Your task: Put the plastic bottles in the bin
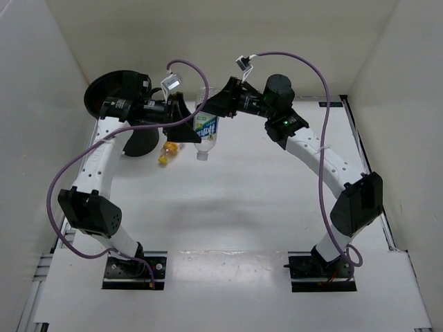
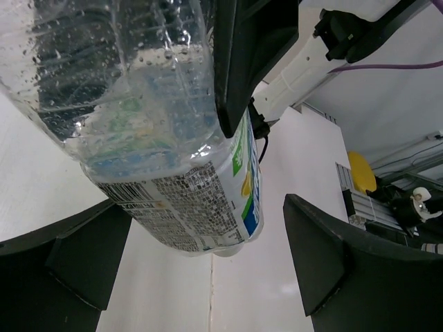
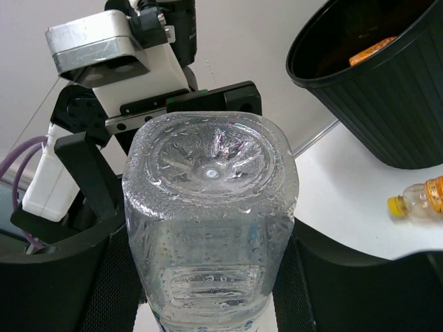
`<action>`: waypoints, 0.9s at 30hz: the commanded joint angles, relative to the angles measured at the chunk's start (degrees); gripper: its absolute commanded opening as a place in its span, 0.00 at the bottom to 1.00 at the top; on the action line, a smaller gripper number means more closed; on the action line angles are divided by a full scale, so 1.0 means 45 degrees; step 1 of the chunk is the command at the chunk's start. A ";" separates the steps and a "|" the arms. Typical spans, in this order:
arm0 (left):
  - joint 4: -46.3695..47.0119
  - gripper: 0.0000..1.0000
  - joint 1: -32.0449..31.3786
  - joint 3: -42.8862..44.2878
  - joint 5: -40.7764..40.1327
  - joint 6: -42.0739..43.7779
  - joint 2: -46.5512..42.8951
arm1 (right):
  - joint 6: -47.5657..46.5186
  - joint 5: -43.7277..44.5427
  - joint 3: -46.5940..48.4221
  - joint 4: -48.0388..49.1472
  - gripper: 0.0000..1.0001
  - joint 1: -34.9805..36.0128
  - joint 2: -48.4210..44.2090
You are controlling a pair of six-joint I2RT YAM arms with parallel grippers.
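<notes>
My right gripper (image 1: 216,104) (image 3: 211,290) is shut on a large square clear bottle (image 1: 206,128) (image 3: 211,207) with a blue, green and yellow label. It holds the bottle above the table, white cap down and tilted. My left gripper (image 1: 187,121) (image 2: 208,242) is open, its fingers either side of the same bottle (image 2: 173,173) without touching it. The black ribbed bin (image 1: 111,90) (image 3: 367,104) stands at the far left, behind the left gripper, with something orange (image 3: 377,47) inside. A small orange-labelled, yellow-capped bottle (image 1: 166,152) (image 3: 421,198) lies on the table beside the bin.
White walls close in the table on the back and both sides. Purple cables (image 1: 297,62) loop above both arms. A black rail (image 1: 360,145) runs along the table's right edge.
</notes>
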 commanded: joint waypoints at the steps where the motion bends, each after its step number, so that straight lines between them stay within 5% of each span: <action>1: 0.0571 1.00 0.0008 0.0020 0.1068 -0.0410 -0.0240 | 0.0293 -0.0331 0.0748 0.0955 0.00 0.0077 0.0159; 14: 0.0571 1.00 0.0125 0.0215 0.0422 -0.0529 0.0131 | 0.0960 -0.0703 0.0611 0.2246 0.00 0.0585 0.0412; 15: 0.0571 0.75 0.0125 0.0060 0.0423 -0.0529 0.0131 | 0.0960 -0.0703 0.0611 0.2246 0.00 0.0585 0.0412; 16: 0.0571 0.75 0.0125 0.0059 0.0423 -0.0529 0.0131 | 0.0960 -0.0703 0.0611 0.2246 0.00 0.0585 0.0412; 17: 0.0571 0.60 0.0241 -0.0115 0.0423 -0.0413 0.0131 | 0.0960 -0.0703 0.0727 0.2130 0.00 0.0585 0.0412; 18: 0.0571 0.31 0.0243 -0.0117 0.0307 -0.0412 0.0131 | 0.0960 -0.0587 0.0729 0.1896 0.00 0.0585 0.0412; 19: 0.0571 0.24 0.0359 -0.0272 0.0132 -0.0412 0.0015 | 0.0825 -0.0412 0.0729 0.1720 0.00 0.0585 0.0412; 22: 0.0571 0.11 0.0496 -0.0273 -0.0161 -0.0412 0.0014 | 0.0376 0.0037 0.1019 0.0355 0.26 0.0585 0.0412; 24: 0.0571 0.11 0.0769 0.0057 -0.0687 -0.0412 0.0014 | -0.0054 0.0350 0.1196 -0.0736 0.63 0.0448 0.0412; 27: 0.0571 0.11 0.0907 0.0643 -0.2443 -0.0703 0.0014 | -0.0366 0.1243 0.1197 -0.2237 0.97 0.0136 0.0141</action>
